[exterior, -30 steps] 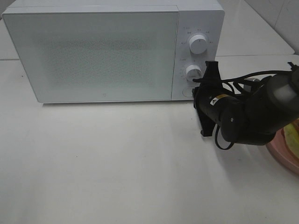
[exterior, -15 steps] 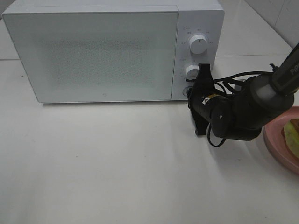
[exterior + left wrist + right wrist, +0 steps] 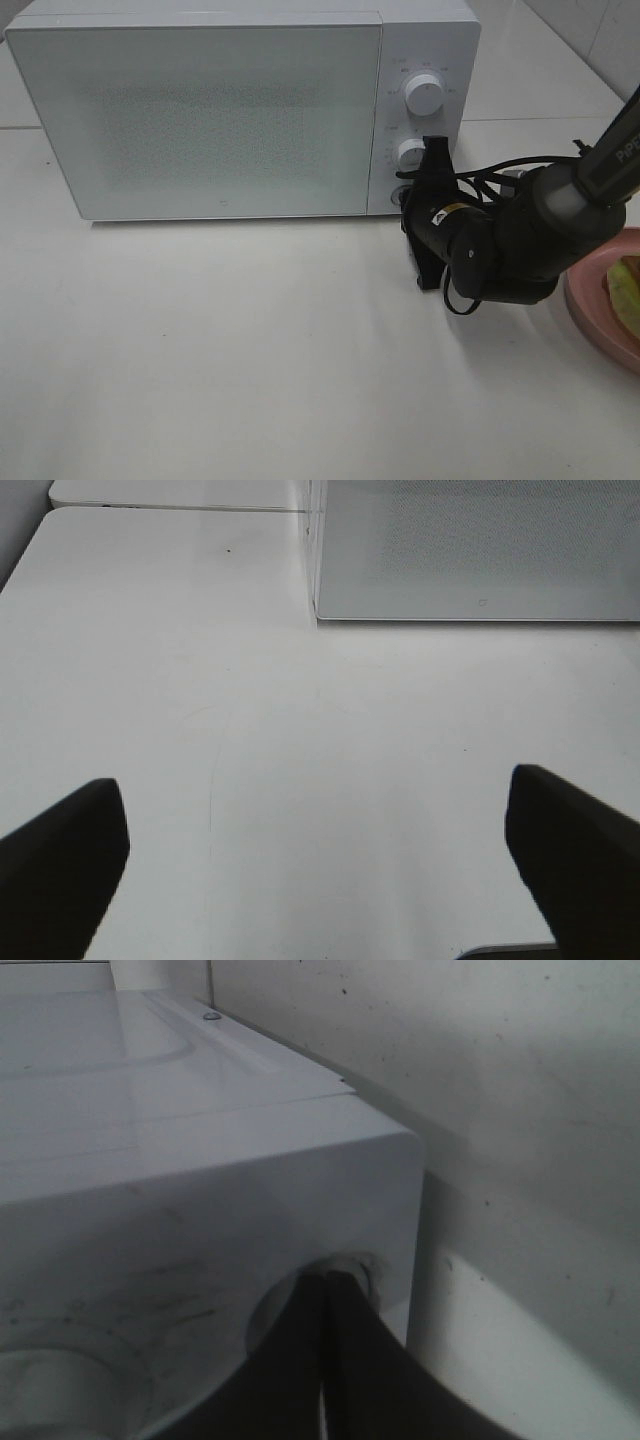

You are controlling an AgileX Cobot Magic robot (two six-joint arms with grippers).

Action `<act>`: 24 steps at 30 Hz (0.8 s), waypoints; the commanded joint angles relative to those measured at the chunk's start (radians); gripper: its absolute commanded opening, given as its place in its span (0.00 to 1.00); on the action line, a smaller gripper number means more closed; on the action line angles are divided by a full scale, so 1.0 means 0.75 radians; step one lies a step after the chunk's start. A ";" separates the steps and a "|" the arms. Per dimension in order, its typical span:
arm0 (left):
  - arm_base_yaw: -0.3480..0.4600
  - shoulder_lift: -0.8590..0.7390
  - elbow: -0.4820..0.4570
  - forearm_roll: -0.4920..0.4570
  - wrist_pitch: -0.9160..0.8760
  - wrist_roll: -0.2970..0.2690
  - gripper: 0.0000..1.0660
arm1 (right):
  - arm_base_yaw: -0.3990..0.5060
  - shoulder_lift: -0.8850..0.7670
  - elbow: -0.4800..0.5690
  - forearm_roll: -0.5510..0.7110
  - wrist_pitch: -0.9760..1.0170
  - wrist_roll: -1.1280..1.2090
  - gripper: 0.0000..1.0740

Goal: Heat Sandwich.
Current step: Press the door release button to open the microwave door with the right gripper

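Observation:
Only a yellow-green and tan sliver of the sandwich (image 3: 627, 292) shows at the right edge of the exterior high view, lying on a round pink plate (image 3: 588, 312). The white microwave (image 3: 200, 110) stands at the back with its door closed. My right gripper (image 3: 408, 195) is shut, and its tips rest against the round button at the bottom of the control panel. In the right wrist view the two dark fingers (image 3: 300, 1360) meet at that button (image 3: 352, 1268). My left gripper (image 3: 320, 880) hangs open over bare table near the microwave's front corner (image 3: 318, 610), holding nothing.
Two white knobs (image 3: 424, 93) (image 3: 411, 153) sit above the button on the microwave's panel. The right arm's dark body and cables (image 3: 520, 240) lie between the microwave and the plate. White tabletop (image 3: 250, 350) stretches in front of the microwave.
The right arm has swung left toward the microwave, bringing its shut tips onto the bottom button, and more of the pink plate now shows. It has held still over the last half second.

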 commanded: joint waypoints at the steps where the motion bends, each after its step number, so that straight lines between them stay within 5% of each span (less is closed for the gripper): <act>1: -0.004 -0.027 0.004 -0.011 -0.008 0.001 0.91 | -0.012 -0.007 -0.027 -0.045 -0.149 -0.009 0.00; 24: -0.004 -0.027 0.004 -0.011 -0.008 0.001 0.91 | -0.048 0.013 -0.241 0.008 -0.325 -0.096 0.00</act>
